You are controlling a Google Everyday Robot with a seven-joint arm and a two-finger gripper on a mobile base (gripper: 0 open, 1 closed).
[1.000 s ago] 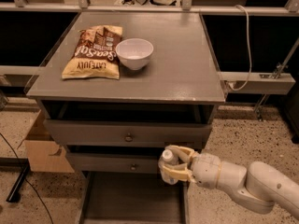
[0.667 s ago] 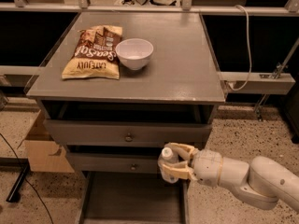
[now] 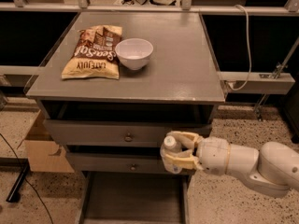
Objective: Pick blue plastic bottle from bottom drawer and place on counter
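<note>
Pick done: the cream gripper (image 3: 173, 149), fingers (image 3: 183, 162) clamped on the small clear white-capped plastic bottle (image 3: 170, 143), hangs above the open shallow grey bottom drawer (image 3: 133, 200); placing on the grey cabinet worktop (image 3: 180, 64) remains.

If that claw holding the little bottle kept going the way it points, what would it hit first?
The gripper, shut on the blue plastic bottle, points picture-left. It would probably meet the lower knobbed drawer at its front. Depth is unclear, so it may pass toward the cardboard box.
</note>
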